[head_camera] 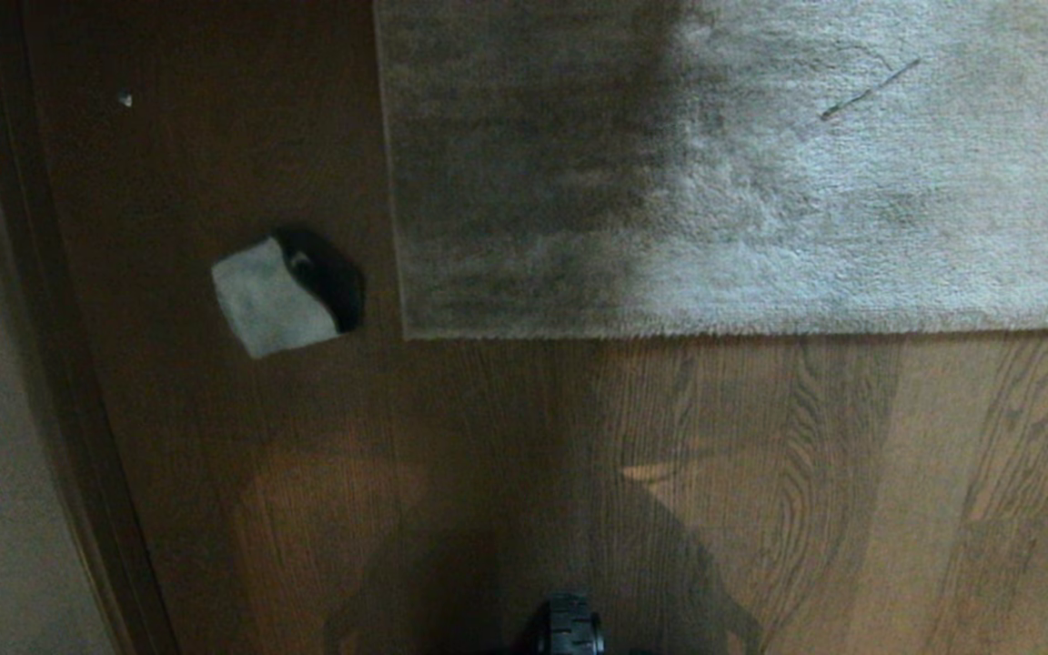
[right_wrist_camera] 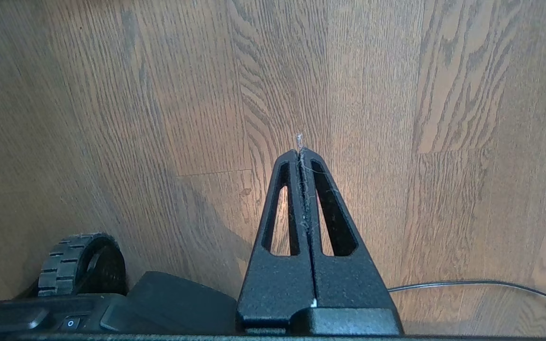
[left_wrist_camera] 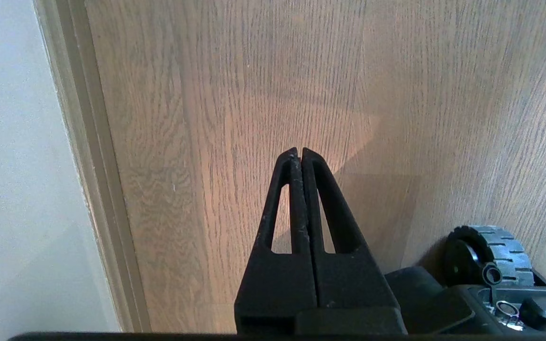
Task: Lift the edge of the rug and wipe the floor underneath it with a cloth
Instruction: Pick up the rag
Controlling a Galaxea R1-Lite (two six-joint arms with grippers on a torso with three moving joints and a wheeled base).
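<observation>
Left gripper and right gripper: both pressed together, empty, parked low over the floor.
Nothing begun; cloth lies just left of the flat rug edge, apparently folded. Next: fetch cloth, lift corner.

Floor: brown wood-grain planks. Rug edge lies flat on it; cloth rests on bare planks just beside the rug corner.

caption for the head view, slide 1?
Start: cloth lies on the floor left of the flat rug edge; no grippers visible.
</observation>
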